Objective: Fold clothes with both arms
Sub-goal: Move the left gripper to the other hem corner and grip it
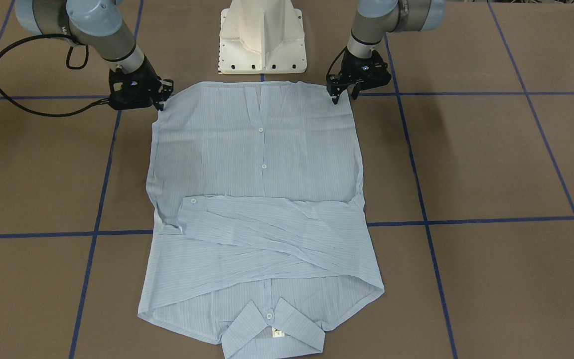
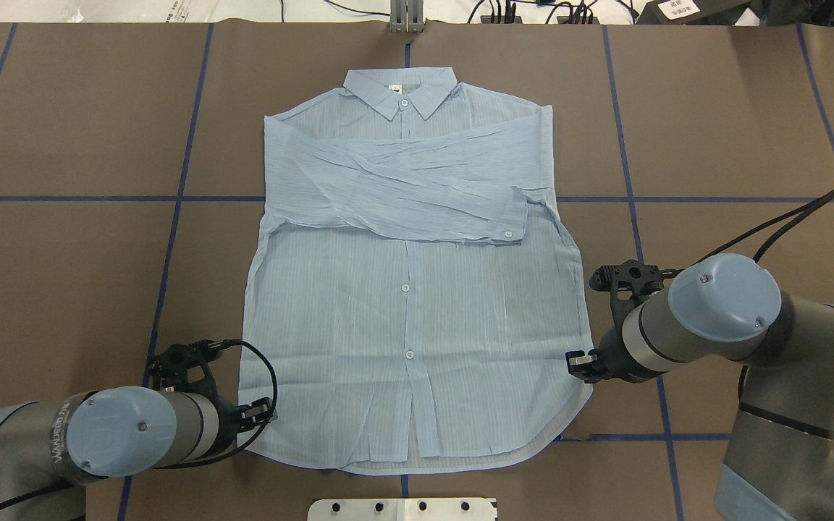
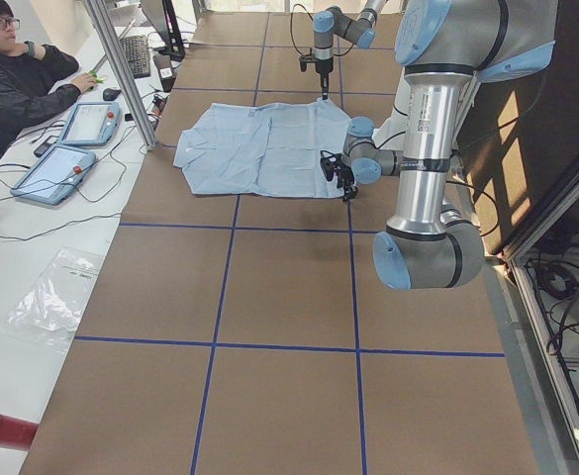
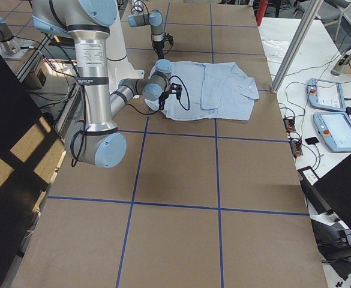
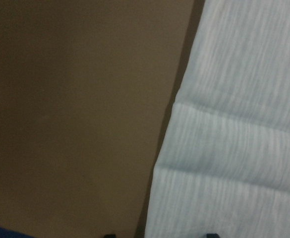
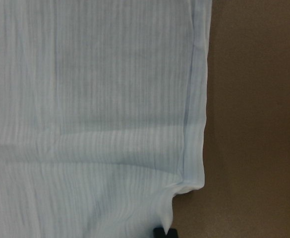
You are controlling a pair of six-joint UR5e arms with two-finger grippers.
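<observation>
Blue shirt (image 2: 417, 318): sleeves folded. Right pincer (image 1: 163, 101) apparently grasps one hem corner (image 6: 192, 186); left pincer (image 1: 343, 95), released, straddles the other. Likely next: clench left, carry hem toward collar (image 2: 402, 90).

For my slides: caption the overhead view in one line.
Left gripper and right gripper at the hem corners of a blue shirt lying flat, sleeves crossed over its chest.

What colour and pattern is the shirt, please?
The shirt is light blue, finely striped; right wrist view shows it best.
</observation>
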